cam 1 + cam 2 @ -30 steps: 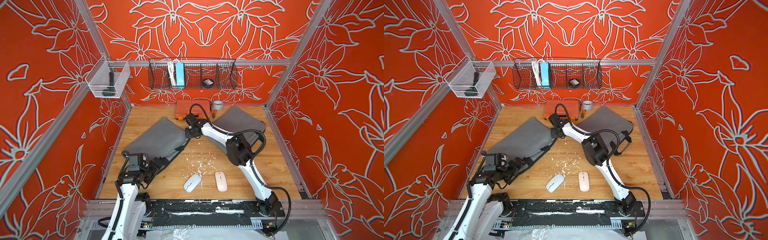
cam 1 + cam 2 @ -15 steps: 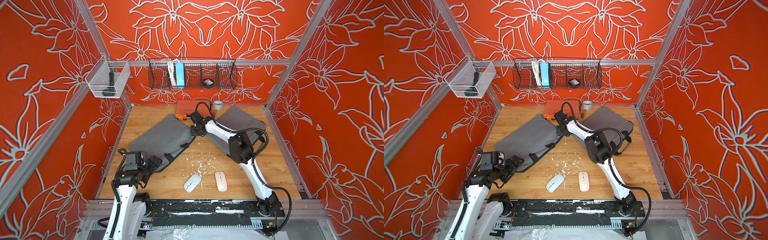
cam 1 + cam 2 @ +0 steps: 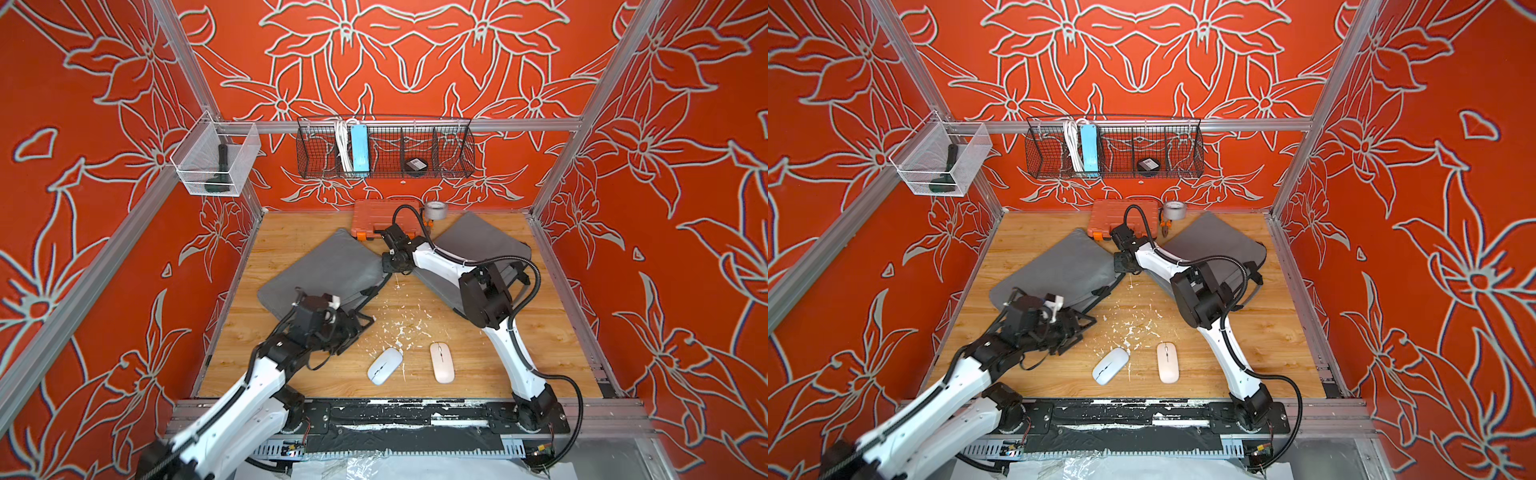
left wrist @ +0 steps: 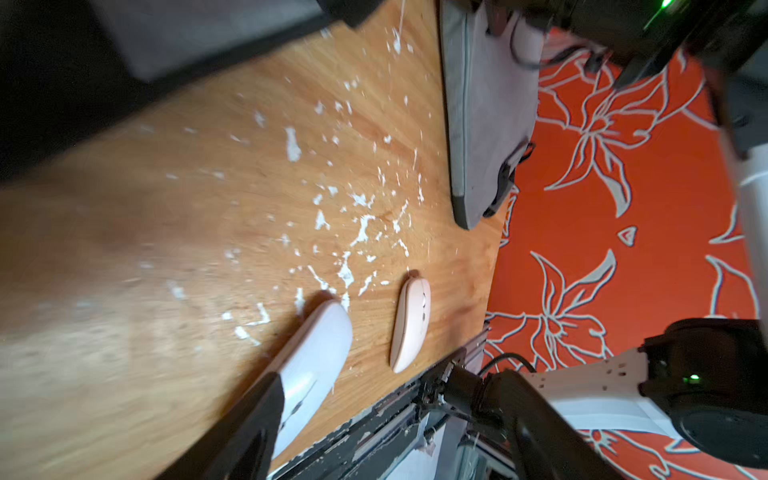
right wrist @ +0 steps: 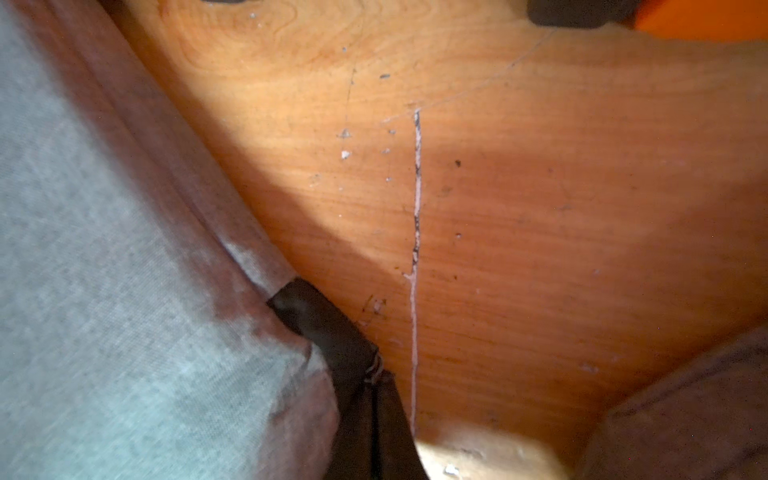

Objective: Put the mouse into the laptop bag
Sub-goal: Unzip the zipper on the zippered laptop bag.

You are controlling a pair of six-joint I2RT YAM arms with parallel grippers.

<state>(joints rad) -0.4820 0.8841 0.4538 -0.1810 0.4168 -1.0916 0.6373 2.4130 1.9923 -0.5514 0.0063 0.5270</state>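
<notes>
Two mice lie near the table's front edge in both top views: a white mouse [image 3: 384, 365] and a pink mouse [image 3: 441, 362]. The grey laptop bag [image 3: 328, 266] lies flat at the middle left. My right gripper [image 3: 392, 266] is at its far right corner, shut on the bag's black zipper pull [image 5: 320, 320]. My left gripper [image 3: 355, 328] hovers open over the bag's near corner, left of the white mouse [image 4: 316, 357] and apart from it. In the left wrist view one of its fingers [image 4: 241, 432] covers part of that mouse, with the pink mouse [image 4: 411, 324] beyond.
A second grey bag [image 3: 482, 243] lies under my right arm. An orange tool case [image 3: 376, 218] and a tape roll [image 3: 435, 210] sit at the back wall. A wire basket [image 3: 384, 147] and a clear bin [image 3: 216, 160] hang above. White flecks [image 3: 399, 328] litter the table's middle.
My left gripper has swung right from the bag's near edge toward the mice, its jaws slightly narrower. My right gripper drew the zipper pull right, then held still.
</notes>
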